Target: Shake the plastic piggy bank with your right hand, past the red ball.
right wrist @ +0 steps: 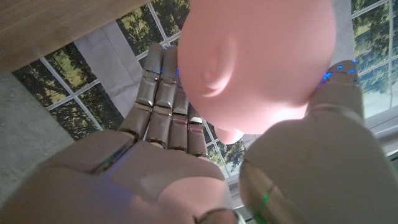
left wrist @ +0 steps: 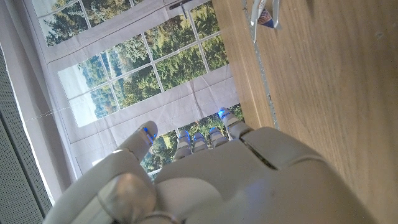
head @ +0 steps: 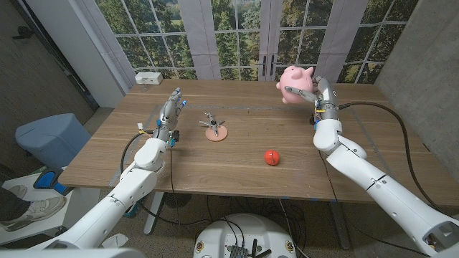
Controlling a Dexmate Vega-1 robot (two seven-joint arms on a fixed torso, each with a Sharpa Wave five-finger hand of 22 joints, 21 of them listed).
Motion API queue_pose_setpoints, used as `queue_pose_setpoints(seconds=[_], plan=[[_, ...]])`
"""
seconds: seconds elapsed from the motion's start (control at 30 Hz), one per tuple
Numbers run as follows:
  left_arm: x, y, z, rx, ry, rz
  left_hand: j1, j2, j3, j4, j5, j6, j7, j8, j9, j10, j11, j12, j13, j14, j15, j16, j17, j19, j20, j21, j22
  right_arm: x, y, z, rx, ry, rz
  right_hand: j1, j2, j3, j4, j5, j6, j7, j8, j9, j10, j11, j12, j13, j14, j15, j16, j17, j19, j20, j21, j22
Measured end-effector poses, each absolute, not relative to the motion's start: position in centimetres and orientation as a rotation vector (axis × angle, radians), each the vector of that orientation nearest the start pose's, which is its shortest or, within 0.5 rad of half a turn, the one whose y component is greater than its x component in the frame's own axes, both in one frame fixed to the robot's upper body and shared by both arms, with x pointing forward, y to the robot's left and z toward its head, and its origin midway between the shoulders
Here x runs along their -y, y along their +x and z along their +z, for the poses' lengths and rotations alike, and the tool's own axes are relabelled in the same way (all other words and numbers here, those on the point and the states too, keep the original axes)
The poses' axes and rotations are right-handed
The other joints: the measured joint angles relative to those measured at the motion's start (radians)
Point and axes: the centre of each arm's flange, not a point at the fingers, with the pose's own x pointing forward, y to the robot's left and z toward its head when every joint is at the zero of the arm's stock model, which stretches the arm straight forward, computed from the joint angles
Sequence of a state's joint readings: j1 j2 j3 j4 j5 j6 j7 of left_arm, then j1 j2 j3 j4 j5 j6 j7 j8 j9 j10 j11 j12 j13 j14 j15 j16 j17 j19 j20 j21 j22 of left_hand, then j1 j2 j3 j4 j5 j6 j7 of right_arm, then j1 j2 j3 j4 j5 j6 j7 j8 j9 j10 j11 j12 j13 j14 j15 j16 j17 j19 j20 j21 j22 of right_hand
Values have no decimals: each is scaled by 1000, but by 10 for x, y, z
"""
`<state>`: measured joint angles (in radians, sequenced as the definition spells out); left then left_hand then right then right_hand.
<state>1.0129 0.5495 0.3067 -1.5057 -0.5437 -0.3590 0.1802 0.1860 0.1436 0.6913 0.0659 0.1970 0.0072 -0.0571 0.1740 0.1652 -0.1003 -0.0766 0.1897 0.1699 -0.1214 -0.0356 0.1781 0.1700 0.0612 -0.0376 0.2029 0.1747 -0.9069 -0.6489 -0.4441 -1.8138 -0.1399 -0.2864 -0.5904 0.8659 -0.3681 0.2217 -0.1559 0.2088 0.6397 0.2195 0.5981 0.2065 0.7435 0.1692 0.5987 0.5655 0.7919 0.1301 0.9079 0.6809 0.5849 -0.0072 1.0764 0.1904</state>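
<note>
A pink plastic piggy bank [head: 295,84] is held up above the table's far right part, gripped by my right hand [head: 315,94]. In the right wrist view the piggy bank [right wrist: 258,62] sits between the fingers [right wrist: 163,102] and the thumb of that hand [right wrist: 186,168]. A small red ball [head: 270,157] lies on the wooden table [head: 237,172], nearer than the piggy bank and a little to its left. My left hand [head: 171,113] stands over the table's left part, fingers apart, holding nothing; the left wrist view shows this hand [left wrist: 211,180] from behind, beside the tabletop.
A round pinkish disc with a small metal object on it [head: 214,130] lies at the table's middle left. A white box [head: 149,77] sits at the far left corner. A blue bin [head: 49,140] stands beside the table on the left.
</note>
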Motion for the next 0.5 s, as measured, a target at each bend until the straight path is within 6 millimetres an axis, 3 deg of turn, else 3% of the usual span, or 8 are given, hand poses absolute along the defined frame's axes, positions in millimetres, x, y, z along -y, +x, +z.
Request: queue_pose_setpoints(seconds=[0.13,0.5], plan=[[-300,602,-39,697,-24,-56,0,0,0,0,0,0,0,0,0,0,0,0,0,0,0,0,0,0,0,0,0,259,576,39,698,-738,-381,0,0,0,0,0,0,0,0,0,0,0,-1,0,0,0,-6,25,-18,-4,4,0],[-301,601,-39,697,-23,-56,0,0,0,0,0,0,0,0,0,0,0,0,0,0,0,0,0,0,0,0,0,255,578,41,647,-787,-321,0,0,0,0,7,0,0,0,0,5,-5,-12,11,0,0,-12,36,-18,-4,15,0]])
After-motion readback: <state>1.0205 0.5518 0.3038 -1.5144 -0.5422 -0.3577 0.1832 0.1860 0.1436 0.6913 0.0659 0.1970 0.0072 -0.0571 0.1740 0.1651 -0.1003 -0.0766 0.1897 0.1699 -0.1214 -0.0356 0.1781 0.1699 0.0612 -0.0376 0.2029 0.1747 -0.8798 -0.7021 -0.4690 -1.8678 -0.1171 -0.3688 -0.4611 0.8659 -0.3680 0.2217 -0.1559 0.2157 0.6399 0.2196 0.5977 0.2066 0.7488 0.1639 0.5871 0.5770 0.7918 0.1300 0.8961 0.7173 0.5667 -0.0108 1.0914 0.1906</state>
